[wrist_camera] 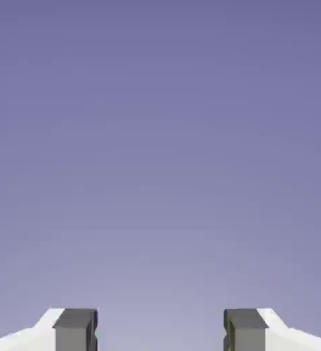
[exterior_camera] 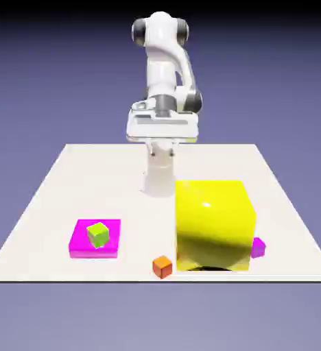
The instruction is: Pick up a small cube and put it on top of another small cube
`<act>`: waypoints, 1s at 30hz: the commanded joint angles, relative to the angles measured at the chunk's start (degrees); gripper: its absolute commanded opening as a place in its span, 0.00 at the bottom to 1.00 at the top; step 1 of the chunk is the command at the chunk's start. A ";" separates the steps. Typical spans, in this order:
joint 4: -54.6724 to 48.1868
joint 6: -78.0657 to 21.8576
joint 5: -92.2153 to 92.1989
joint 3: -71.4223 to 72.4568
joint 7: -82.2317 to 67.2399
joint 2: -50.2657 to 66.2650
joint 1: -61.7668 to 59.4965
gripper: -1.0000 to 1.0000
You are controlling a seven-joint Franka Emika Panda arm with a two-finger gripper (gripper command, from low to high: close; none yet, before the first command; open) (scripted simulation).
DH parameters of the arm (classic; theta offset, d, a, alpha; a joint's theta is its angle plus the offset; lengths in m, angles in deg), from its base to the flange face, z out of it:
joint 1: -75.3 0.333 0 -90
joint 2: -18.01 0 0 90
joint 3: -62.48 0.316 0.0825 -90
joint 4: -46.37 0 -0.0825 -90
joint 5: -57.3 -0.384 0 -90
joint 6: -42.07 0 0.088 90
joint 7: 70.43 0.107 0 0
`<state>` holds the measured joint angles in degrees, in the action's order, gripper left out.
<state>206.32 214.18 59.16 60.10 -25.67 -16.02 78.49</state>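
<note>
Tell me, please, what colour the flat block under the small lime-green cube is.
It is bright magenta, showing best in the exterior view.

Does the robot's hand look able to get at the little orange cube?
Probably yes: the gripper is open and empty, and nothing sits on the orange cube. The big yellow cube stands close beside it, though.

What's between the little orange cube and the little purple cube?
The big yellow cube stands mostly between the orange cube and purple cube, in the exterior view.
</note>
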 commanded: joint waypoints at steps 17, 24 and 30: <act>-14.78 -26.70 26.14 -33.62 32.48 -19.29 35.30 0.50; -20.87 -37.69 36.90 -47.46 45.85 -27.23 49.84 0.50; -26.08 -47.12 46.13 -59.32 57.31 -34.04 62.30 0.50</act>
<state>180.24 167.07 105.28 0.78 31.64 -50.06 140.78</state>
